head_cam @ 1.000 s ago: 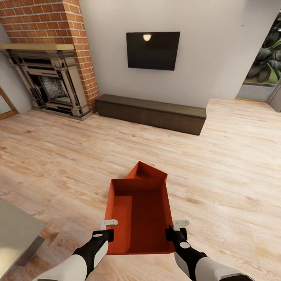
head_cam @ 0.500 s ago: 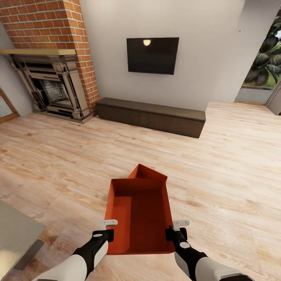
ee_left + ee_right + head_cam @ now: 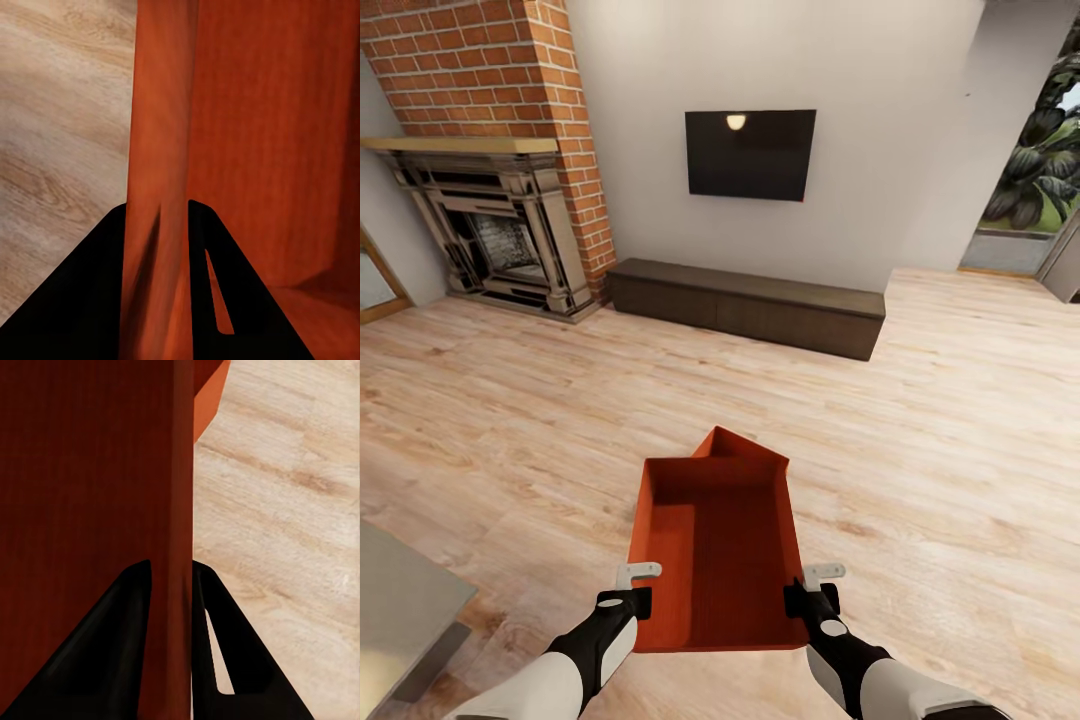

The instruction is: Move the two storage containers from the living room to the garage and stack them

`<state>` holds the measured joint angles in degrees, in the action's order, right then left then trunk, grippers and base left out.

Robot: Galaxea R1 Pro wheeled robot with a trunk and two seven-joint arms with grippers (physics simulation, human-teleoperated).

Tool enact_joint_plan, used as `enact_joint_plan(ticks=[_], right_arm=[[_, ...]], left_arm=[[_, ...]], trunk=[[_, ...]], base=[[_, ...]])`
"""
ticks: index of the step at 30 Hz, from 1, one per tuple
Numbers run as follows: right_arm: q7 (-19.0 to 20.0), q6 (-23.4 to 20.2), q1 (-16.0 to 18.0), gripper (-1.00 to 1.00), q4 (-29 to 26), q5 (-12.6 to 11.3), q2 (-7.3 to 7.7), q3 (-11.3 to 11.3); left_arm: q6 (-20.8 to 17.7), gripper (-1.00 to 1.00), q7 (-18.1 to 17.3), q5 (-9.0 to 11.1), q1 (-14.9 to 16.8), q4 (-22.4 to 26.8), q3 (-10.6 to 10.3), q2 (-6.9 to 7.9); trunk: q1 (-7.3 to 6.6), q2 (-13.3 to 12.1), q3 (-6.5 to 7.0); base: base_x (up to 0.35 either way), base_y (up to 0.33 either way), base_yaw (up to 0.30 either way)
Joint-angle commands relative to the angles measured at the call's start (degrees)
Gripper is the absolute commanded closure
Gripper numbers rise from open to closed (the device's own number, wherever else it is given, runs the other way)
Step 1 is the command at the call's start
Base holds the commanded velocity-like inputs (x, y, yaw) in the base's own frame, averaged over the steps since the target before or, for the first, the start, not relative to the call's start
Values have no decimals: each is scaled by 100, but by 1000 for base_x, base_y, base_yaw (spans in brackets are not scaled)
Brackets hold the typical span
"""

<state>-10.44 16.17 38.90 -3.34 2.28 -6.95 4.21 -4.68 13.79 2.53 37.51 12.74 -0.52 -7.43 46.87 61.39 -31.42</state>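
Observation:
I hold one orange-red storage container (image 3: 720, 560) low in front of me over the pale wood-plank floor (image 3: 560, 420) of the living room. My left gripper (image 3: 632, 590) is shut on its left wall (image 3: 161, 150), and my right gripper (image 3: 810, 588) is shut on its right wall (image 3: 172, 472). In each wrist view the dark fingers straddle the thin wall. A corner of the second container (image 3: 738, 445) pokes out beyond the far end of the held one. The rest of it is hidden.
Ahead stand a long low dark-brown cabinet (image 3: 750, 305) under a black wall TV (image 3: 750, 155), and a brick fireplace (image 3: 510, 230) at the left. A grey tabletop edge (image 3: 400, 600) juts in at the lower left. A glazed opening with plants (image 3: 1040, 170) is at the far right.
The whole view has shifted: TV, cabinet and fireplace sit lower and slightly smaller, so the camera moved. Both grips on the container are unchanged. Slightly less of the second container shows.

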Motion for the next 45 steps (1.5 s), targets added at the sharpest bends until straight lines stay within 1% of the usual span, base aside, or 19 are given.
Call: enact_joint_plan(ticks=[1,32,39,45], right_arm=[[-55,26,4,100,-9,-1,1,-91],[-55,26,4,100,-9,-8,1,-96],[-55,26,4,100,-9,-8,1,-95],[-54,26,4,100,-9,-8,3,-96]], left_arm=[[-37,100,45,99,2,3,202,-4],[-42,100,45,94,2,-4,196,-22],[-42,100,45,90,2,-8,194,-22],[-42,100,45,90,2,-9,196,-22]], trunk=[[0,3,5],[0,3,290],[-154,-278,476],[-285,-518,592]], base=[[0,0,0],[0,0,0],[0,0,0],[0,0,0]])
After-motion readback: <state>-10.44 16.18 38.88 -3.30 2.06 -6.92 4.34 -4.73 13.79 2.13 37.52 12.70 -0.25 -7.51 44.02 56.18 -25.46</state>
